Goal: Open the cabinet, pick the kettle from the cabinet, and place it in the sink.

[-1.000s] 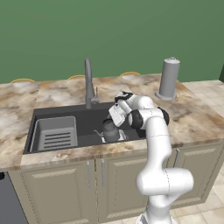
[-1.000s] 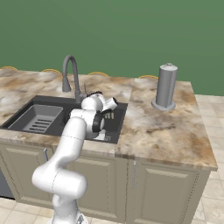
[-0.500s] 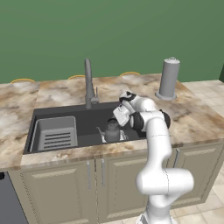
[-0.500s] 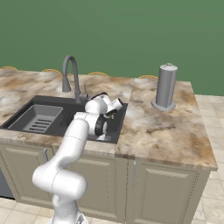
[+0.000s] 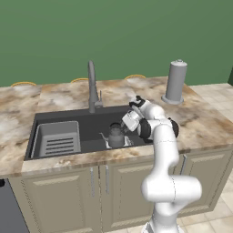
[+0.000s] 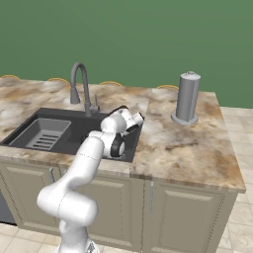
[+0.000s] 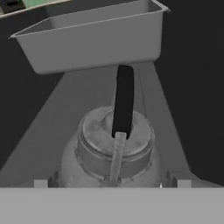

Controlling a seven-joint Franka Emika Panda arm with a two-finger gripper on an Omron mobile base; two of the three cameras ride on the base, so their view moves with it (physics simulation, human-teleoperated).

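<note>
Hovering just to the right of the kettle [image 5: 115, 135], the gripper [image 5: 128, 122] has its jaws spread wide, holding nothing. The squat metal kettle stands upright on the floor of the sink [image 5: 63, 116], near its front right corner; it looks rigid, fairly heavy and smooth-sided. Its black arched handle [image 7: 123, 99] seems the surest hold, and the grey dish rack [image 7: 94, 35] sits beyond.

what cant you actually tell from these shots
- Kettle base on the sink floor: left base view, too small to tell.
- Kettle in the right base view: hidden behind the arm.
- End effector fingertips: hand view, cut off by the bottom edge.
- Dish rack far end: hand view, cut by the top edge.
</note>
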